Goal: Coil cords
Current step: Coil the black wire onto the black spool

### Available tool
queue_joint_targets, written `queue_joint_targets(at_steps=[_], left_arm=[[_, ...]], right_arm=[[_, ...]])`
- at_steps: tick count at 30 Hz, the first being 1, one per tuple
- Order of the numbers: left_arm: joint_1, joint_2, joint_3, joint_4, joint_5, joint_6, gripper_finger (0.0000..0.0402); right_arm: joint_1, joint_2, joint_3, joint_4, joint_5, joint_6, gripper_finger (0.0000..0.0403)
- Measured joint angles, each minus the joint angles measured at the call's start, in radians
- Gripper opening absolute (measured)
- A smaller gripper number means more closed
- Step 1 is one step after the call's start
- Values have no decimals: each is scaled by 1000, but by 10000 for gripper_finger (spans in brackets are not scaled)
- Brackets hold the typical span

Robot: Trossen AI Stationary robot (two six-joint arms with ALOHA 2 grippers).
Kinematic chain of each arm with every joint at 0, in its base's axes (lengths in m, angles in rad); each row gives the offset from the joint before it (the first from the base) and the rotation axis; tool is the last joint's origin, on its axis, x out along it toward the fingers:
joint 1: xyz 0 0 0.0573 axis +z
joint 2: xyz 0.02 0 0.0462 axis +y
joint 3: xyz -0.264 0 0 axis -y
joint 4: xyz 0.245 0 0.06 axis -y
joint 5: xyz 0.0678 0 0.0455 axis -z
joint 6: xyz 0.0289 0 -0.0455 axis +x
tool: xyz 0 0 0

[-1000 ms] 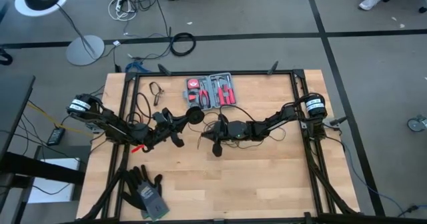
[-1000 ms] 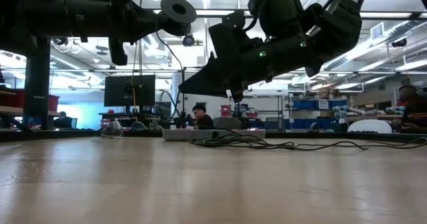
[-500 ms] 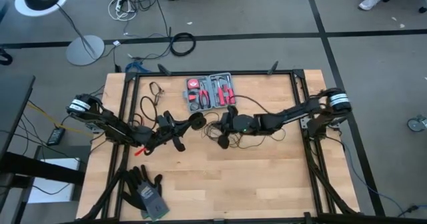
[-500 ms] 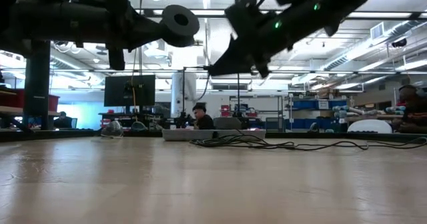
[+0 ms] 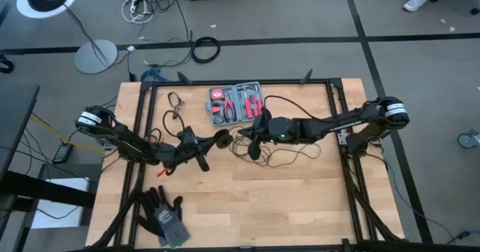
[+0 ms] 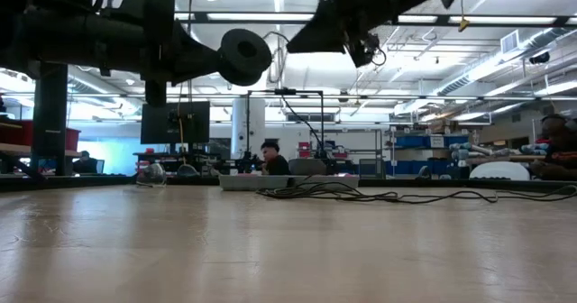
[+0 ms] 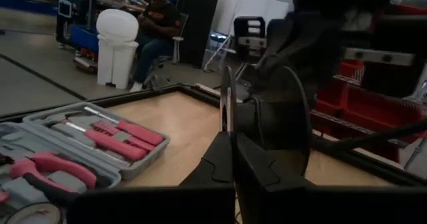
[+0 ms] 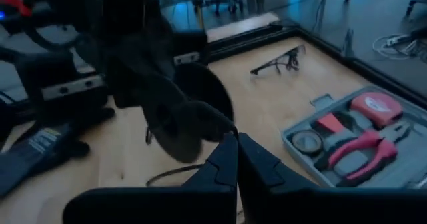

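While both end effectors are close together, left end effector (image 5: 214, 139) pinching disc (image 5: 222, 137), right end effector (image 5: 247, 136) beside open tool kit (image 5: 237, 103) of pliers.

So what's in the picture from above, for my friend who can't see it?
Seen from above, two dark robot arms meet mid-table over a tangle of thin black wire. The left end effector, shut, holds the wire's round disc; the right end effector, also shut, sits close by. Behind them lies an open grey tool kit; gloves lie at the near left.

A wooden table (image 5: 285, 199) carries a tool kit (image 5: 237, 103), glasses (image 5: 176, 102), gloves (image 5: 163, 213) and loose black cord (image 5: 289, 153).
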State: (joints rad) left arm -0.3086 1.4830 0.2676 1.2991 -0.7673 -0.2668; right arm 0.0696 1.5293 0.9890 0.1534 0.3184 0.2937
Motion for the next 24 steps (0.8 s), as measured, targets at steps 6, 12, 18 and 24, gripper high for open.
queue_joint_targets(at_steps=[6,12,18,24], left_arm=[[4,0,0,85,-54,50,0],[4,0,0,179,-48,121,0],[4,0,0,180,8,98,0],[2,0,1,190,-1,98,0]], right_arm=[[11,50,108,-284,0,-5,0],[40,50,109,-410,14,63,0],[17,56,108,-461,0,102,0],[20,68,109,-251,-88,24,0]])
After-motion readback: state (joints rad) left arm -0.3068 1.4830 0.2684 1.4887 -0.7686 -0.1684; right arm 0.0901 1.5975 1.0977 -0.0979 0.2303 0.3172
